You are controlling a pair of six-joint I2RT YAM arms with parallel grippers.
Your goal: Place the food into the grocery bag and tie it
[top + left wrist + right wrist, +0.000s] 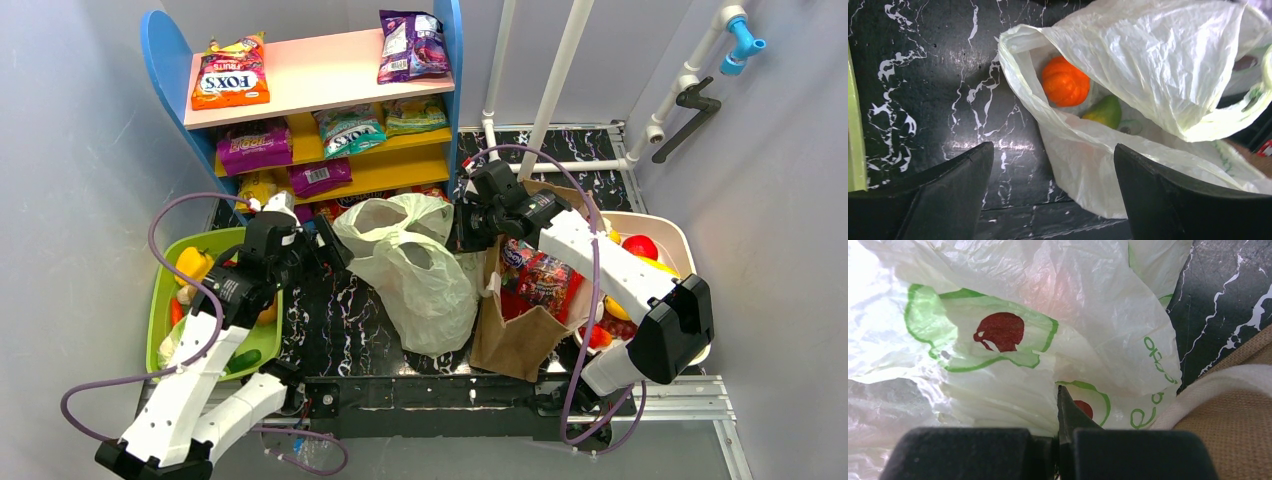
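1. Your left gripper [1053, 148] has its jaws wide apart with nothing between them. It hangs over the black marbled table [923, 80], just at the left side of the grocery bag [1158, 65].
2. Your right gripper [1062, 412] is closed tight. From its wrist camera the fingertips meet right against the bag's printed film. They look to be pinching a fold of it, though the bite itself is hidden behind the fingers.
3. You will find the grocery bag lying crumpled in the middle of the table, between the two arms. Its mouth gapes toward the left gripper, and its loop handles lie on the side nearest the shelf [310, 80].
4. Look through that mouth from the left wrist and you see an orange-red round piece [1065, 82] inside the bag. A green piece [1105, 111] lies just beside it, deeper in the folds.
5. On your left, a green tray [156, 300] sits at the table's edge, partly under the left arm. It holds a yellow piece [193, 263] and a few other food pieces.
6. On your right, a brown paper bag [520, 345] stands open just beside the grocery bag, with bright snack packets [540, 278] inside. Your right arm reaches across above it.
7. Past the paper bag, a white basin [682, 238] holds a red fruit [640, 246] and more pieces, partly covered by the arm.
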